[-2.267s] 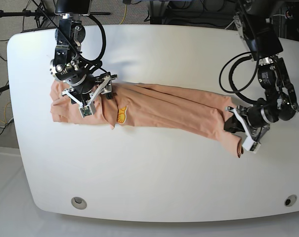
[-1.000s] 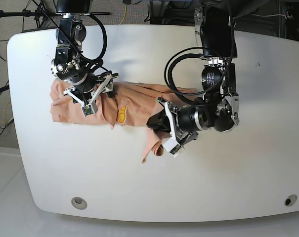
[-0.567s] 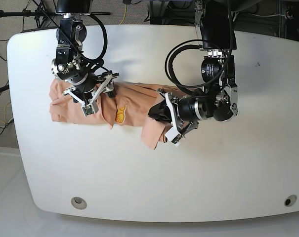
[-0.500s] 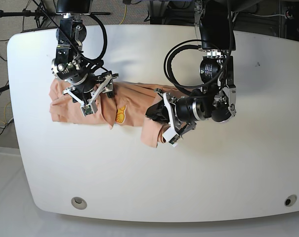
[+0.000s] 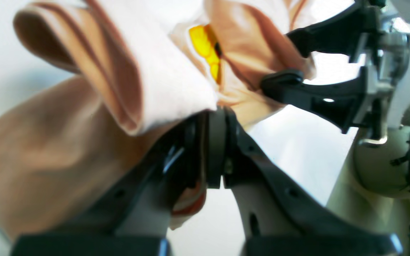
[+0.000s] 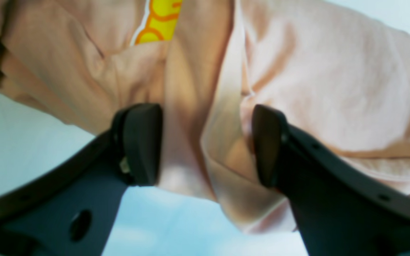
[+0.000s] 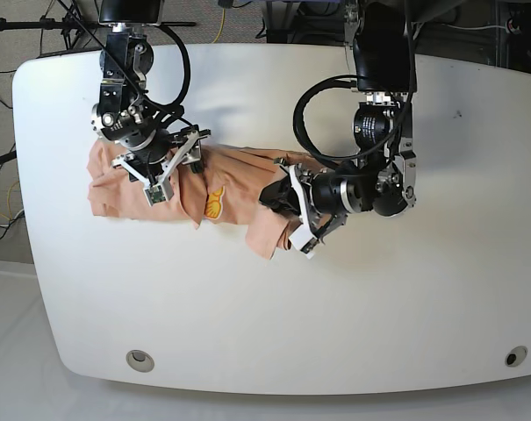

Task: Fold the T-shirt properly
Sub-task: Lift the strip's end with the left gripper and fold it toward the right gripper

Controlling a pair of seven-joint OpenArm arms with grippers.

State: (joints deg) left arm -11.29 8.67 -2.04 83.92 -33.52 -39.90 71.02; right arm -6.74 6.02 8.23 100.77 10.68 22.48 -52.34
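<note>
The peach T-shirt lies bunched left of the table's middle, its yellow graphic showing. My left gripper is shut on the shirt's right end and holds it doubled back over the body, just right of the graphic; a flap hangs down from the grip. In the left wrist view its fingertips pinch a fold of the T-shirt. My right gripper rests open on the shirt's left part. In the right wrist view its pads straddle a ridge of the T-shirt, below the graphic.
The white table has rounded corners and small round fittings near its front edge. Cables and stands crowd the space behind the far edge. In the left wrist view the right gripper shows at the upper right, close to my left one.
My left gripper has carried the shirt's right end from the far right across to the middle, and in the last second crept slightly further left. The right gripper has stayed open in place.
</note>
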